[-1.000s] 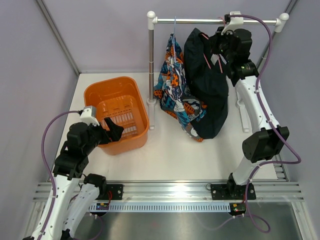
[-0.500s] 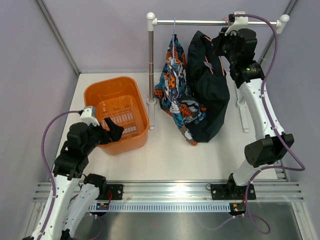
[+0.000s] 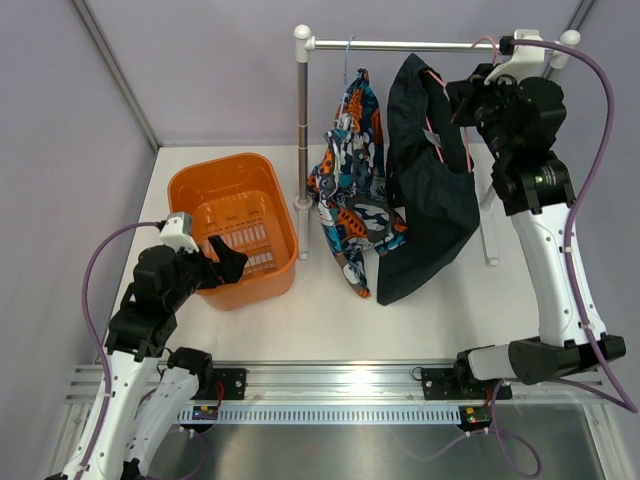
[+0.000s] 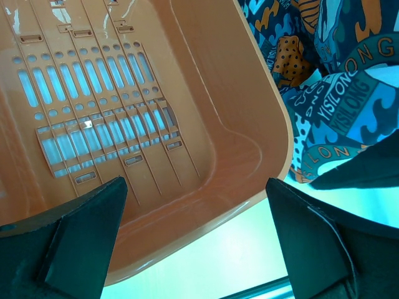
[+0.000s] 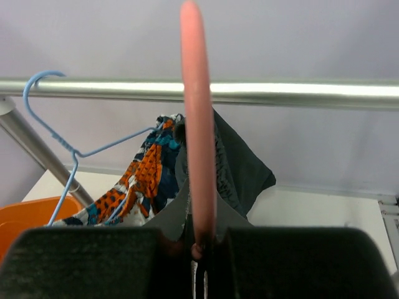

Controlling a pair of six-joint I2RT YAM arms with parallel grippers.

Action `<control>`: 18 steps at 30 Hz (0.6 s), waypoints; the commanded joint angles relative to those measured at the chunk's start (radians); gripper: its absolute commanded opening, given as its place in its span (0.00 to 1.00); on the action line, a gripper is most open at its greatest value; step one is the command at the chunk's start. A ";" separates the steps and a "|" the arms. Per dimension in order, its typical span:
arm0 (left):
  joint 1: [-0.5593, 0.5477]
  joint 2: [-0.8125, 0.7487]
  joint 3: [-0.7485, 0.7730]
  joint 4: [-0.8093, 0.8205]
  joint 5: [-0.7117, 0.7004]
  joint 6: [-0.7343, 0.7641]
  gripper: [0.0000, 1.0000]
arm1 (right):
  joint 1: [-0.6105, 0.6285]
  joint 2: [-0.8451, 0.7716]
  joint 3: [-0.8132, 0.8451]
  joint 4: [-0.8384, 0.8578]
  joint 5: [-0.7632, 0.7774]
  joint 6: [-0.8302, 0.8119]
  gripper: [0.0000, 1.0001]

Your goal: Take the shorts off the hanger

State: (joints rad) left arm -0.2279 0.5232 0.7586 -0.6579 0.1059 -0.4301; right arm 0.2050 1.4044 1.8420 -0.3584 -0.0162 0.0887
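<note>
Dark navy shorts (image 3: pixel 430 190) hang on a pink hanger (image 3: pixel 437 85) below the metal rail (image 3: pixel 400 43). My right gripper (image 3: pixel 465 97) is shut on the pink hanger (image 5: pixel 196 124) close beside the shorts' waistband (image 5: pixel 240 168). In the right wrist view the gripper (image 5: pixel 202 240) clamps the hanger's neck, with the rail (image 5: pixel 299 92) behind. My left gripper (image 3: pixel 228 262) is open and empty at the near rim of the orange basket (image 3: pixel 232 225). In the left wrist view the gripper (image 4: pixel 196 237) hovers over that rim (image 4: pixel 206 205).
Patterned blue and orange shorts (image 3: pixel 355 190) hang on a thin blue hanger (image 5: pixel 62 143) on the same rail, just left of the dark shorts. The rail's left post (image 3: pixel 303 130) stands between the basket and the clothes. Walls enclose the table on three sides.
My right arm has moved right and up, carrying the pink hanger and dark shorts rightwards away from the patterned shorts. The left arm has not moved.
</note>
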 commanded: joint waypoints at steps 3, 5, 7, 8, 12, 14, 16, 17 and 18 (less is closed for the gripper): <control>-0.005 0.000 -0.002 0.040 0.034 0.007 0.99 | 0.013 -0.128 -0.121 -0.040 0.010 0.069 0.00; -0.005 -0.005 -0.005 0.047 0.057 0.014 0.99 | 0.014 -0.198 -0.170 -0.100 0.007 0.112 0.00; -0.007 -0.015 -0.010 0.063 0.095 0.021 0.99 | 0.017 -0.284 -0.199 -0.178 -0.014 0.150 0.00; -0.007 -0.020 -0.011 0.069 0.113 0.027 0.99 | 0.020 -0.310 -0.223 -0.210 -0.040 0.189 0.00; -0.014 -0.023 -0.019 0.124 0.265 0.047 0.99 | 0.040 -0.447 -0.285 -0.358 -0.129 0.262 0.00; -0.030 -0.009 -0.025 0.176 0.366 0.042 0.99 | 0.060 -0.514 -0.329 -0.436 -0.154 0.278 0.00; -0.062 0.010 -0.031 0.226 0.373 0.027 0.99 | 0.091 -0.556 -0.368 -0.471 -0.154 0.290 0.00; -0.118 0.017 -0.031 0.236 0.351 0.016 0.99 | 0.097 -0.594 -0.403 -0.502 -0.153 0.295 0.00; -0.152 0.023 -0.021 0.250 0.332 0.010 0.99 | 0.100 -0.610 -0.423 -0.510 -0.151 0.301 0.00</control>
State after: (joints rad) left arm -0.3035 0.5255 0.7330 -0.5304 0.3649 -0.4114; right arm 0.2848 0.8303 1.4715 -0.7898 -0.1238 0.3302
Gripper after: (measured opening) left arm 0.988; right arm 0.084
